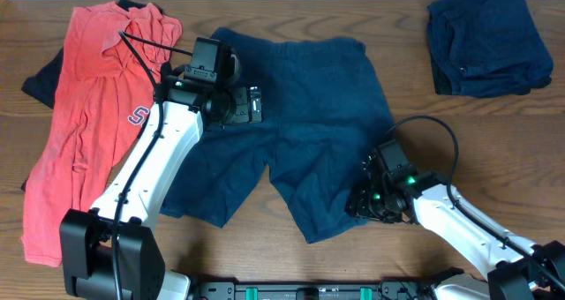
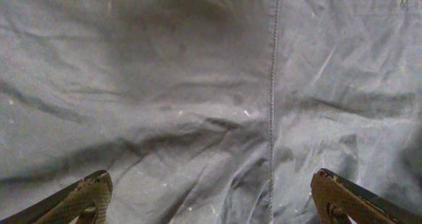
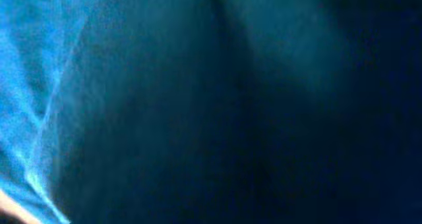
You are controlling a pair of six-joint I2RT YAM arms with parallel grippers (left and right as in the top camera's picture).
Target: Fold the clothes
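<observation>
A pair of navy shorts (image 1: 305,106) lies spread flat in the middle of the table, waistband at the back and both legs pointing to the front. My left gripper (image 1: 253,105) hovers over the shorts' left half. In the left wrist view its fingers (image 2: 211,179) are wide open and empty over the cloth (image 2: 198,85), beside a seam. My right gripper (image 1: 364,199) is pressed down at the right leg's outer hem. The right wrist view shows only dark blue cloth (image 3: 198,105); its fingers are hidden.
A red T-shirt (image 1: 88,115) lies crumpled at the left, over a dark garment (image 1: 40,79). A folded navy garment (image 1: 485,40) sits at the back right corner. Bare wooden table (image 1: 494,150) shows to the right of the shorts.
</observation>
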